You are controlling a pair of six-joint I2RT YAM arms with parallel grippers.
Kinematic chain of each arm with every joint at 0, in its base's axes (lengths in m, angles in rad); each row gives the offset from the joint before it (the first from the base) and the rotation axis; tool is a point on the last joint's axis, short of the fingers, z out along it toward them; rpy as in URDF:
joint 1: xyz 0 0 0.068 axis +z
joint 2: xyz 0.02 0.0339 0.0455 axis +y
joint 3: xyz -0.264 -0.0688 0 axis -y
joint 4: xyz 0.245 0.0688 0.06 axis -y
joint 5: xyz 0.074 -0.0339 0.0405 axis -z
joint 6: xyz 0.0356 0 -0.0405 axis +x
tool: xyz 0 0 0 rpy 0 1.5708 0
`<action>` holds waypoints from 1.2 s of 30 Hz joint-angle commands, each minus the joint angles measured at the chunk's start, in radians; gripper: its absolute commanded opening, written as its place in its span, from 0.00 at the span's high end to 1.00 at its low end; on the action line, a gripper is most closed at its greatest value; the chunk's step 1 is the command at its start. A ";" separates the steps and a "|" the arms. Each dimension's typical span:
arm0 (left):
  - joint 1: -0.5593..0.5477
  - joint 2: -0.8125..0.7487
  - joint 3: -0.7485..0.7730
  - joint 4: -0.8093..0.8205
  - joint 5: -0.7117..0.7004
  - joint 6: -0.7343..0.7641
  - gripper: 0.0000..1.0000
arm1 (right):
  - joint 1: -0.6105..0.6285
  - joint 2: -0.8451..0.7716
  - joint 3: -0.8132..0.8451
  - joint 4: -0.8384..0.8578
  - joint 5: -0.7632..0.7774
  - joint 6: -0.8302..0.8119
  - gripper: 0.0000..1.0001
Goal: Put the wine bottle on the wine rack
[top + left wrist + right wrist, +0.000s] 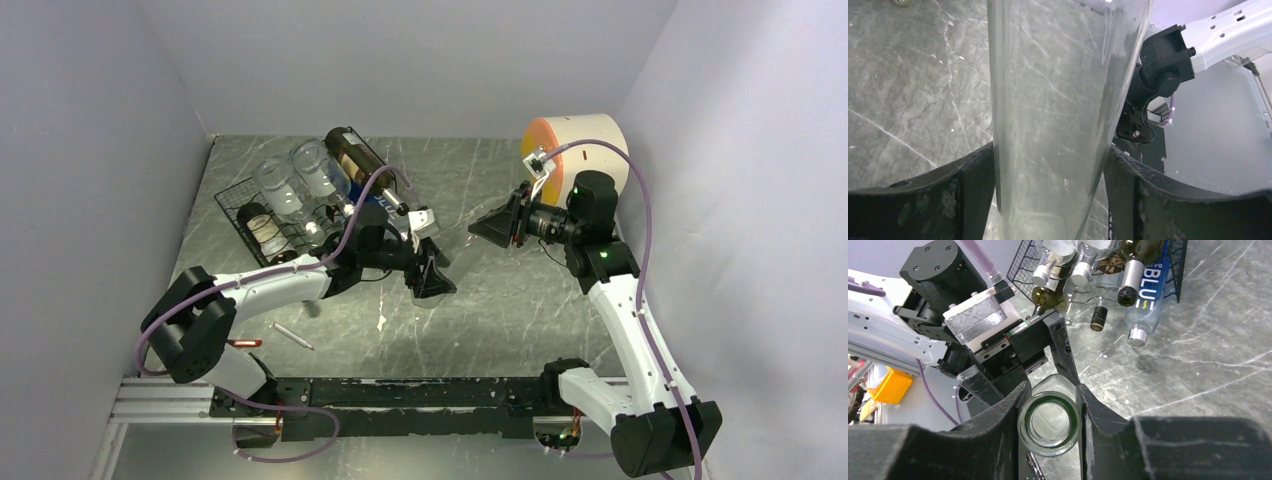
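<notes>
Left gripper [1050, 155] grips clear bottle [1058, 90]; "BLU" bottle [1144, 295] at wine rack [1021, 264].

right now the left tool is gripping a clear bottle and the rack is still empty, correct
Not quite. The left tool does grip a clear bottle, but the rack is not empty. The top view shows several bottles already on it: clear ones and a dark one.

One wine rack [236, 210], two arms [280, 284], at least seven bottles [1144, 295].
</notes>
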 commanded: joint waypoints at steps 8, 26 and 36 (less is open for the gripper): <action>0.006 -0.040 0.077 -0.014 -0.042 0.110 0.93 | -0.004 -0.027 0.063 -0.022 0.062 0.014 0.46; 0.005 -0.115 0.344 -0.297 -0.252 1.050 0.93 | -0.005 -0.055 0.360 -0.291 0.286 -0.081 0.23; -0.027 -0.068 0.491 -0.466 -0.436 1.549 0.93 | -0.005 -0.004 0.407 -0.328 0.238 -0.065 0.19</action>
